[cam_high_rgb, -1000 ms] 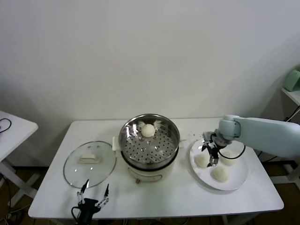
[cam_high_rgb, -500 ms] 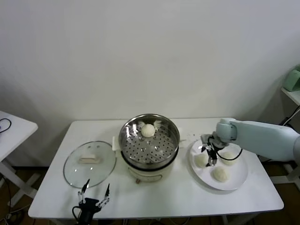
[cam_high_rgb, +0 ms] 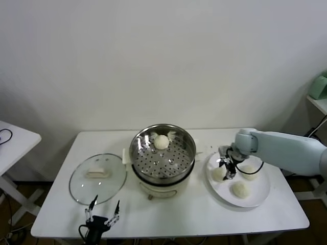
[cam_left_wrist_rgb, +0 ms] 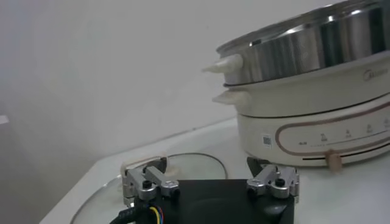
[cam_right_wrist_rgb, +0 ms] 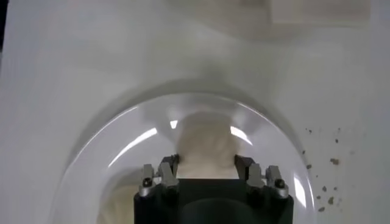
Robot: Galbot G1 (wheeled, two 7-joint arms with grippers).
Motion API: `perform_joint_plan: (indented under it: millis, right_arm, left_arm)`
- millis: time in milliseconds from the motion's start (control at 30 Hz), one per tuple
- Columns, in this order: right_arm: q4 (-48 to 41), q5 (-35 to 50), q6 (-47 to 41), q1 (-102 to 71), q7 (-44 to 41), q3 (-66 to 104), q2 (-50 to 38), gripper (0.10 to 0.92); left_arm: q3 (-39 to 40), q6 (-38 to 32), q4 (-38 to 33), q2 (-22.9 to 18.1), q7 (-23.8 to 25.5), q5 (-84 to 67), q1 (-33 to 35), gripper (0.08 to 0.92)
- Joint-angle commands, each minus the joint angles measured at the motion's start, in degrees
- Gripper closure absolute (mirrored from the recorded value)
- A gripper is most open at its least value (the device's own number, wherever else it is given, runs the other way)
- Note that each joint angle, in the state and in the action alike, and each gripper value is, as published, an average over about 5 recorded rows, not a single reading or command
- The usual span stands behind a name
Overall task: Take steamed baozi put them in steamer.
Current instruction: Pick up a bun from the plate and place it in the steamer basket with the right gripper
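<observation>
right hand (cam_high_rgb: 227,169) closed around a baozi (cam_right_wrist_rgb: 206,146) on the white plate (cam_high_rgb: 255,196) | steamer (cam_high_rgb: 162,153) lies to its left, one bun (cam_high_rgb: 161,142) inside | left hand (cam_high_rgb: 102,210) open, idle at surface's front edge

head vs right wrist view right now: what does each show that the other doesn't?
Head only: the steamer with one baozi in it, the glass lid, the open left gripper parked at the table's near edge, and two more baozi on the plate.

Right wrist only: the right gripper's fingers pressed against both sides of the baozi.

Both: the right gripper, the baozi it grips, the white plate, the table.
</observation>
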Motion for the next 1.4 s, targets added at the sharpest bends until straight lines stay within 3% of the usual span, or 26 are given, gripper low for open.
perform_joint_plan:
  millis: [33,367,600,933,1400]
  right_arm:
    - [3.67,3.74,2.47,12.7,-4.38,-6.82,-2.96,0.397]
    - [9.79,15.92,6.99,41.43,-12.45,-21.03,0.01,0.397]
    - [12.73,25.69,5.88,49.73,-13.62,-20.41,7.29,0.393]
    - [12.57,33.19,-3.84,38.86,-4.55,-9.61,20.91,0.396]
    - [-0.95,29.78,-6.89,19.89,-0.76,-3.77,33.36,0.397]
  left_arm:
    - [0.02,0.0,-0.33,-0.09,0.0,0.09,0.13,0.177]
    - [-0.24,0.31,-1.19,0.17,0.1,-0.3,0.35,0.177]
    - [-0.03,0.2,-1.16,0.14,0.14,-0.17,0.28,0.177]
    - [0.41,0.38,-1.47,-0.27,0.4,-0.12,-0.15,0.177]
    - [0.32,0.79,-2.32,-0.23,0.65,-0.2,-0.19,0.177]
